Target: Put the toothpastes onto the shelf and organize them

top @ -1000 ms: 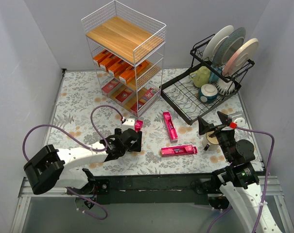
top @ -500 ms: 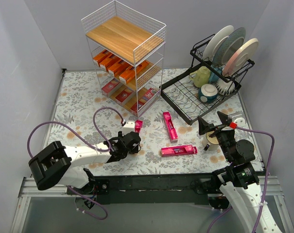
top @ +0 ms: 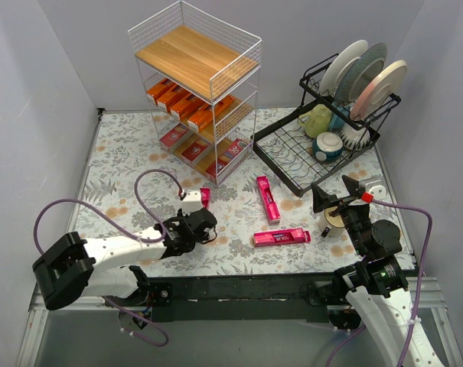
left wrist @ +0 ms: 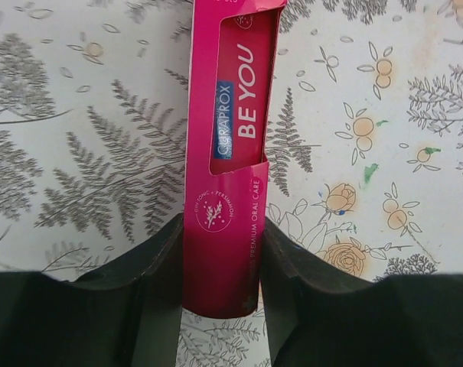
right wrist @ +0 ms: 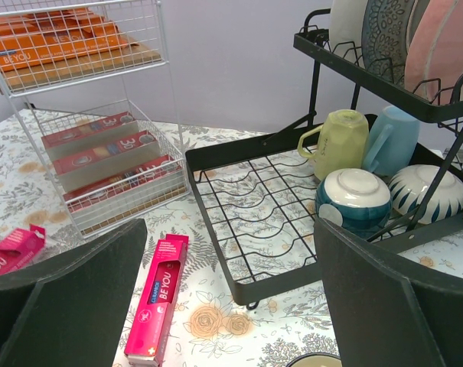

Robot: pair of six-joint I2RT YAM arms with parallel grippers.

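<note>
Room lies open across the floral table [top: 124, 153] to the left of your left gripper [left wrist: 222, 252], which is clenched on a pink toothpaste box [left wrist: 229, 115] between the shelf [top: 197, 92] and the near edge. Your right gripper [right wrist: 229, 229] gapes wide. The shelf's middle tier holds orange boxes [top: 187, 103] and its bottom tier holds dark red boxes [top: 193, 145].

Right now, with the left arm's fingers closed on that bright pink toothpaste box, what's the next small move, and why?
Probably lift straight up a little. The left arm's fingers clamp one end of the bright pink cardboard toothpaste box, low over the floral tablecloth; the tall white wire shelf stands farther back, so clearance comes first.
</note>
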